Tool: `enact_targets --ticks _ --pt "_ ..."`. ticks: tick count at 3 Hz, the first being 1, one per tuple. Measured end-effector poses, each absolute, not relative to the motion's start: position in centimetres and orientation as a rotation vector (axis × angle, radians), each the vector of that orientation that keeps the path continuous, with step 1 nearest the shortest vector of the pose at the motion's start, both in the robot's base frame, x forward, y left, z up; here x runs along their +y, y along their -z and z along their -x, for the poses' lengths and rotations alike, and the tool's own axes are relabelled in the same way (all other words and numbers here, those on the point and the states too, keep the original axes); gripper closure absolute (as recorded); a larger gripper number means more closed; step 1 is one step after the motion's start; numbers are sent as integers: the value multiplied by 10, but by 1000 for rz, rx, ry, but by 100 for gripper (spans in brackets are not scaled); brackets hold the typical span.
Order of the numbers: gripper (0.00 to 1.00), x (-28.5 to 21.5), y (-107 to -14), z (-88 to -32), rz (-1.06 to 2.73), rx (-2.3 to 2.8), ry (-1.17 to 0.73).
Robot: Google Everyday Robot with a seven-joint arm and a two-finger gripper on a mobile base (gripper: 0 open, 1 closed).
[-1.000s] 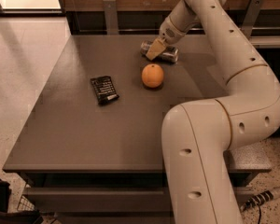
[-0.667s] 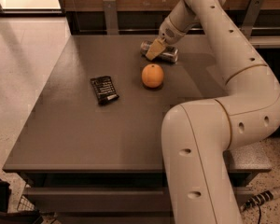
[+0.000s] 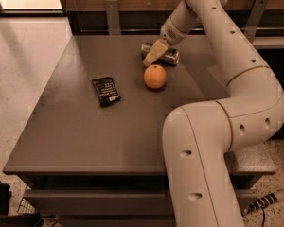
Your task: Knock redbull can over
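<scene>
The redbull can (image 3: pixel 170 56), silver-grey, lies on its side near the far middle of the dark table (image 3: pixel 85 131), its length running left to right. My gripper (image 3: pixel 154 53) reaches down from the long white arm (image 3: pixel 217 37) and sits right over the can's left half, in front of it and touching or nearly touching it. The can's left end shows just past the gripper.
An orange (image 3: pixel 155 76) rests just in front of the can. A flat black snack packet (image 3: pixel 106 90) lies to the left of the orange. My arm's big elbow (image 3: pixel 213 141) covers the table's right front. A wall with metal posts (image 3: pixel 112 14) stands behind the table.
</scene>
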State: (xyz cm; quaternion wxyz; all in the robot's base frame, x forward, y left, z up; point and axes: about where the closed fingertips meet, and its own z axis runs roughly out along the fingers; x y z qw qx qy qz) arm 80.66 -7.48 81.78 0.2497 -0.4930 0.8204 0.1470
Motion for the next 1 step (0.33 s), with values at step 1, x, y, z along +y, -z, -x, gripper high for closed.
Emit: enact_targets --ticks 1 --pt "0 -75 -818 -807 1342 2234 -400"
